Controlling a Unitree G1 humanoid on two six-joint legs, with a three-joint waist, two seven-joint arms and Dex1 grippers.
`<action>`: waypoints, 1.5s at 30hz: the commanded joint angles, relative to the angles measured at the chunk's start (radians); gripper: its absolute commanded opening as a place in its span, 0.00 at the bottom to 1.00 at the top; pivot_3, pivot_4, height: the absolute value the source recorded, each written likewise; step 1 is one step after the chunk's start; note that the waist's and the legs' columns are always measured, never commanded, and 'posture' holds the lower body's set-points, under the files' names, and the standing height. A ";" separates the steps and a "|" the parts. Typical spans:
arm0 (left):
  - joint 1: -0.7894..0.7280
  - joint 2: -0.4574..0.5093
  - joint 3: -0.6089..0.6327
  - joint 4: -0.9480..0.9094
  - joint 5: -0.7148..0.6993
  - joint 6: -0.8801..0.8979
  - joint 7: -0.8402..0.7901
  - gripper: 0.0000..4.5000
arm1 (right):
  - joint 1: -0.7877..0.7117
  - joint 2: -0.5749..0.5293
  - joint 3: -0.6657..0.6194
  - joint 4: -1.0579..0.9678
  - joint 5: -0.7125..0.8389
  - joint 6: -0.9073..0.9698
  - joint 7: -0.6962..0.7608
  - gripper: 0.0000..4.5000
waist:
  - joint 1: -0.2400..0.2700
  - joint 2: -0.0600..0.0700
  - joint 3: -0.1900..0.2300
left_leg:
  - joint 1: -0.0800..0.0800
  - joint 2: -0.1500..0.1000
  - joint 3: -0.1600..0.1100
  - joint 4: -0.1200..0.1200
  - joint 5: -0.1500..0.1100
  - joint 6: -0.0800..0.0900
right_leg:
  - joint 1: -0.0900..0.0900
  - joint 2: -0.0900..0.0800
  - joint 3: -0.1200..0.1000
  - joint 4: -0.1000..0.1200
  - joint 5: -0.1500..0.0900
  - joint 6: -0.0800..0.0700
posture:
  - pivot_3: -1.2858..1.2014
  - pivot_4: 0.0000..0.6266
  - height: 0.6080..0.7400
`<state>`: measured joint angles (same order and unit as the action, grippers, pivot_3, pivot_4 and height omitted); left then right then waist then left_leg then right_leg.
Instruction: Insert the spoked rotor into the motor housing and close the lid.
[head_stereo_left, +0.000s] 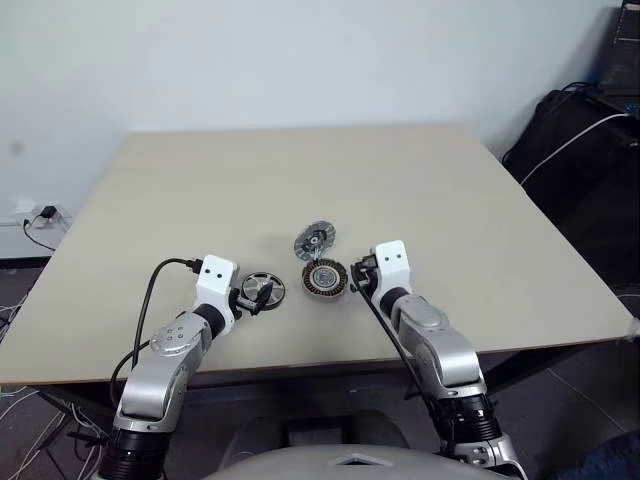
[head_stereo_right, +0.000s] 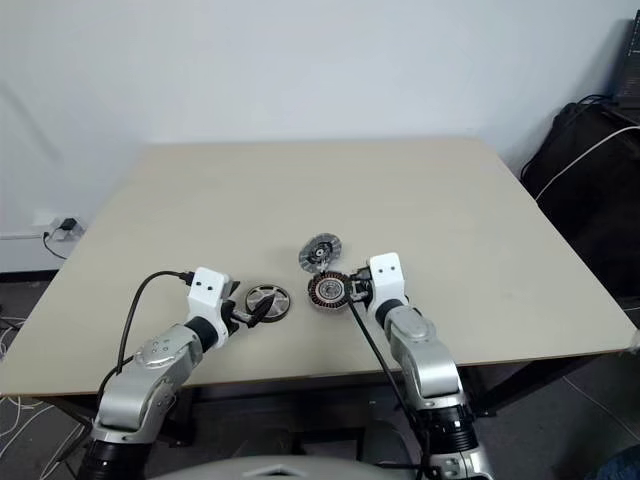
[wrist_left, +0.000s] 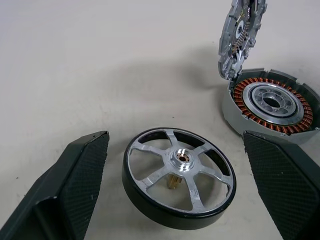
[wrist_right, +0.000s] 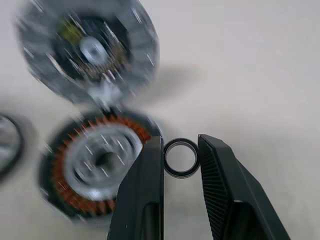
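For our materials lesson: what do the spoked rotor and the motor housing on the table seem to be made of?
Spoked rotor: bright machined metal spokes and hub, likely aluminium; smooth glossy black rim, perhaps coated. Motor housing: grey metal shell; shiny orange radial windings look like enamelled copper wire.

No text, label or number is readable anywhere.

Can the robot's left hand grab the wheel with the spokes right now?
Probably yes. The left gripper is open, its fingers on either side of the spoked rotor, which lies flat on the table with nothing between them.
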<state>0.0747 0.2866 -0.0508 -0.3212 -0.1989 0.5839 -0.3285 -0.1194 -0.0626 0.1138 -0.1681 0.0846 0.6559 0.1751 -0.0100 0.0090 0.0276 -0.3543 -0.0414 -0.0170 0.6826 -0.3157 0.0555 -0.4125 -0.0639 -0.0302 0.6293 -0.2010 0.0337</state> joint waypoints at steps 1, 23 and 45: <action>-0.019 0.000 0.001 -0.019 0.002 -0.012 0.000 1.00 | -0.037 0.011 0.035 0.003 -0.007 -0.015 0.006 0.15 | 0.001 0.000 0.000 | 0.000 0.000 0.000 0.000 0.001 -0.002 | 0.000 0.000 0.000 0.000 0.000 0.000 | 0.52 0.00 1.00; 0.008 -0.009 0.014 -0.040 -0.002 -0.012 0.017 1.00 | -0.136 0.059 0.106 0.266 -0.040 -0.127 0.042 0.15 | -0.001 0.000 0.000 | 0.000 0.000 0.000 0.000 0.002 -0.003 | 0.000 0.000 0.000 0.000 0.000 0.000 | 0.52 0.00 1.00; 0.006 -0.008 0.010 -0.036 -0.005 -0.014 0.019 1.00 | -0.128 0.055 0.088 0.298 -0.045 -0.134 0.027 0.15 | -0.001 0.001 0.000 | 0.000 0.000 0.000 0.000 0.002 -0.003 | -0.001 0.000 0.000 0.000 0.001 0.000 | 0.52 0.00 1.00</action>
<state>0.0924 0.2793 -0.0488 -0.3206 -0.1996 0.5838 -0.3076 -0.2274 -0.0096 0.2127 0.1468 0.0437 0.5338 0.2029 -0.0112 0.0096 0.0271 -0.3543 -0.0414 -0.0169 0.6824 -0.3141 0.0526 -0.4130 -0.0638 -0.0299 0.6296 -0.2004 0.0335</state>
